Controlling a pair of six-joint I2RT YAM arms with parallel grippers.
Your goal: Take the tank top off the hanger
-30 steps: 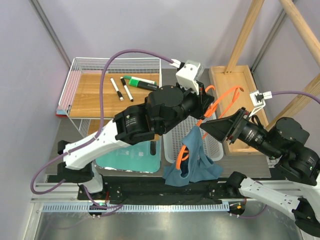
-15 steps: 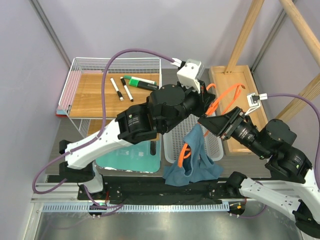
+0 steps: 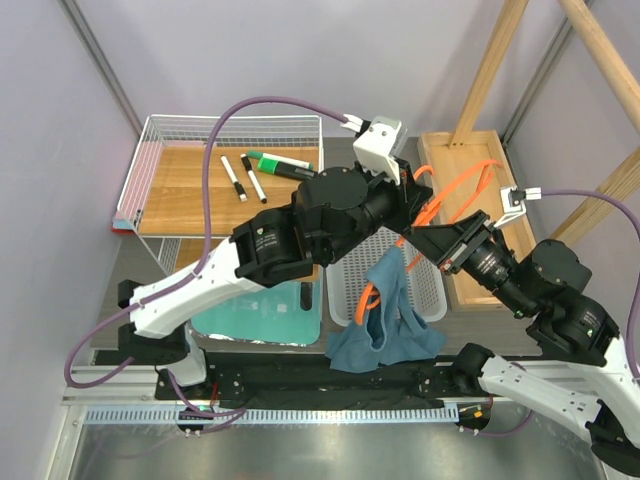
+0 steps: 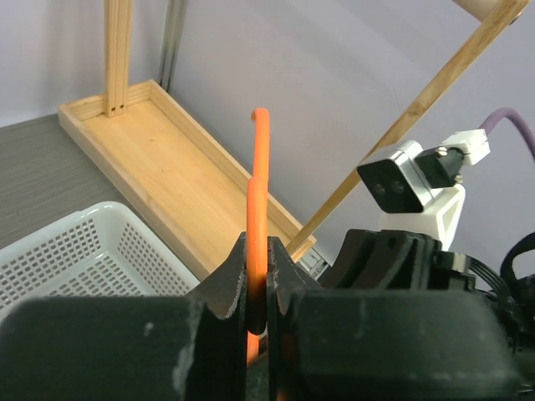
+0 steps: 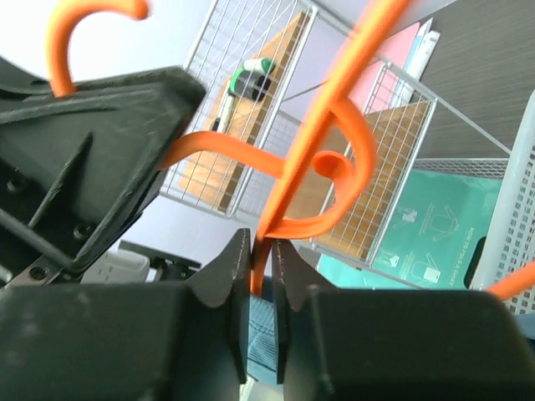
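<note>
The orange hanger (image 3: pixel 455 195) hangs tilted above the table, and my left gripper (image 3: pixel 408 200) is shut on its hook. In the left wrist view the hook (image 4: pixel 259 167) rises straight up from between the closed jaws of the left gripper (image 4: pixel 259 251). The teal-blue tank top (image 3: pixel 395 320) droops from the hanger's lower arm over the table's near edge. My right gripper (image 3: pixel 415 238) sits at the hanger's middle. In the right wrist view the right gripper (image 5: pixel 262 246) has its jaws closed to a narrow gap, with the hanger's arm (image 5: pixel 334 109) between them at the tips.
A white perforated basket (image 3: pixel 425 285) lies under the hanger. A wooden tray (image 3: pixel 480 180) with upright wooden poles stands at the right. A wire basket (image 3: pixel 200 170) with markers is at the back left. A mint-green mat (image 3: pixel 260 315) lies under the left arm.
My right gripper has barely moved at the hanger and has its jaws closed on the hanger's arm there. The hanger's right end has swung higher. The left gripper kept its hold.
</note>
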